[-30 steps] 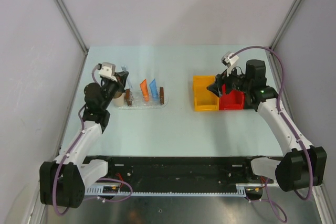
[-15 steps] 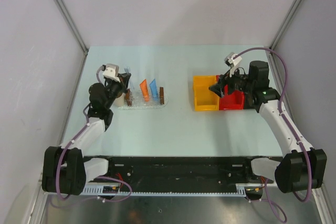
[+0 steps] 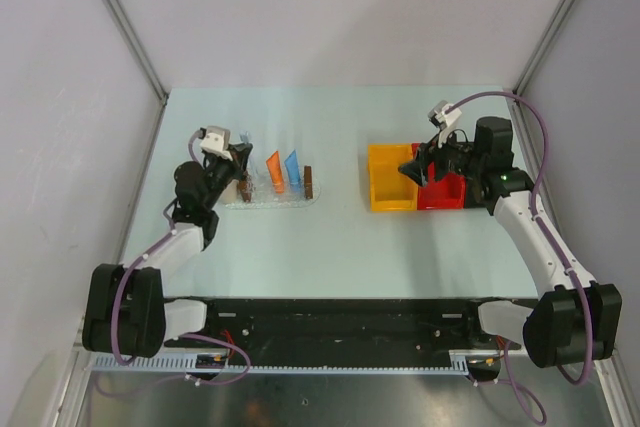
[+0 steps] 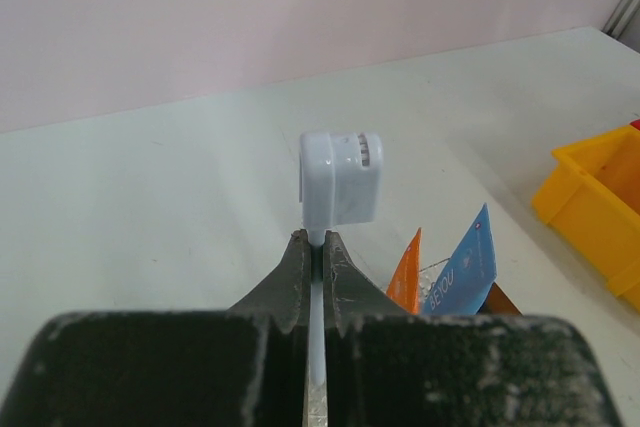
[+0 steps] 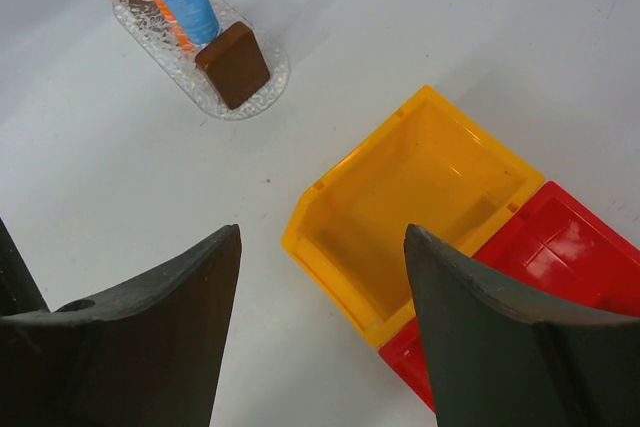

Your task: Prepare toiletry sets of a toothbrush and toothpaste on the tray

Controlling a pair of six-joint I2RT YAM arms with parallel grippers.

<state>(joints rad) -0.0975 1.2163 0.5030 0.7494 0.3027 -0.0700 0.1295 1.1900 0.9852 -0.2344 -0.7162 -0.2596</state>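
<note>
My left gripper [image 4: 317, 242] is shut on the thin whitish toothbrush [image 4: 338, 177], whose capped head sticks up past the fingertips. In the top view that gripper [image 3: 238, 159] hovers over the left end of the clear tray [image 3: 268, 201]. An orange toothpaste tube [image 3: 274, 171] and a blue one [image 3: 292, 169] lean upright in the tray between its two brown blocks; both also show in the left wrist view, orange tube [image 4: 405, 277] and blue tube [image 4: 462, 265]. My right gripper [image 5: 320, 232] is open and empty above the yellow bin [image 5: 330, 247], far right of the tray [image 5: 262, 87].
A yellow bin [image 3: 385, 179] and a red bin [image 3: 441, 192] stand side by side at the right, under my right gripper [image 3: 418, 169]. The yellow bin looks empty. A beige cup [image 3: 227, 188] sits by the tray's left end.
My left gripper has shifted slightly right and nearer, over the tray's left end, still holding the toothbrush. The right gripper has held almost still.
</note>
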